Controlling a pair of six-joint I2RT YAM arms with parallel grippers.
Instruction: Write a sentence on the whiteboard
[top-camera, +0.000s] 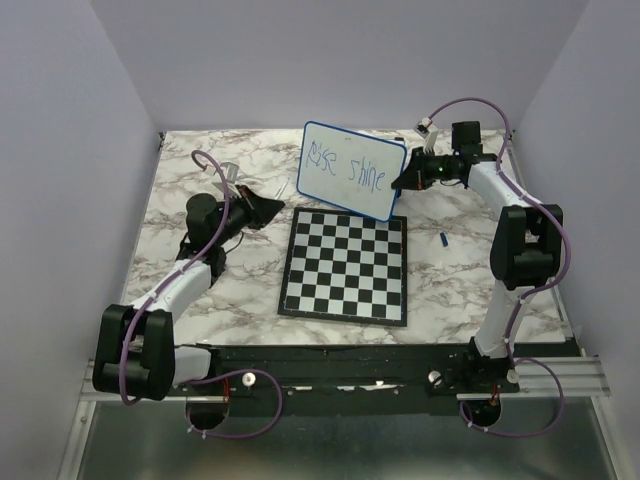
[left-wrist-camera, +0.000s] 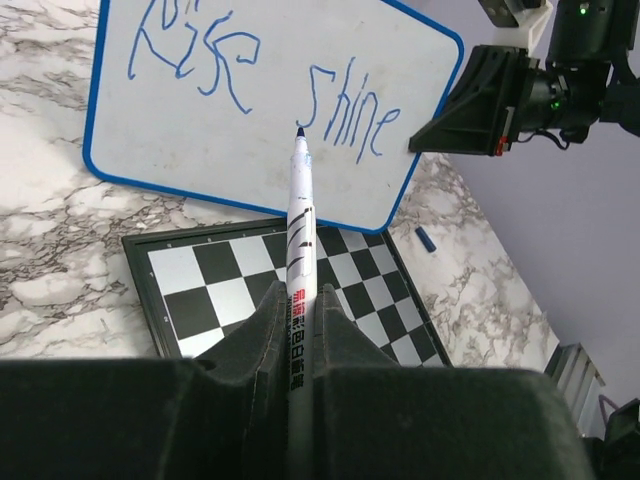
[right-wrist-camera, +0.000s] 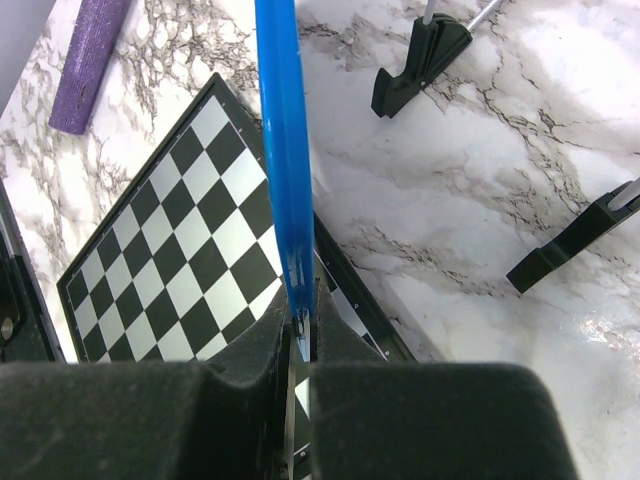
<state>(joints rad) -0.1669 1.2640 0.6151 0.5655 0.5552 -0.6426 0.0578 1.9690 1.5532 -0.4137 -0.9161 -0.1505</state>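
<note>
The left tool (left-wrist-camera: 300, 300) is pressed together on a white marker (left-wrist-camera: 299, 215), whose long axis runs straight out from the jaws. Its blue tip is aimed at the whiteboard (top-camera: 345, 198), which lies to the right and farther off. The tip shows just under the "s" of "shine"; contact cannot be confirmed.

The sentence (left-wrist-camera: 235, 85) reads "Rise shine" in one line, with bare board beneath it. The board stands tilted above the far edge of the chessboard (top-camera: 345, 265) on the table (top-camera: 450, 285).

The right tool (right-wrist-camera: 300, 330) pinches the board's blue rim at its right side. Judgement: the left arm writes and the right arm steadies the board.
</note>
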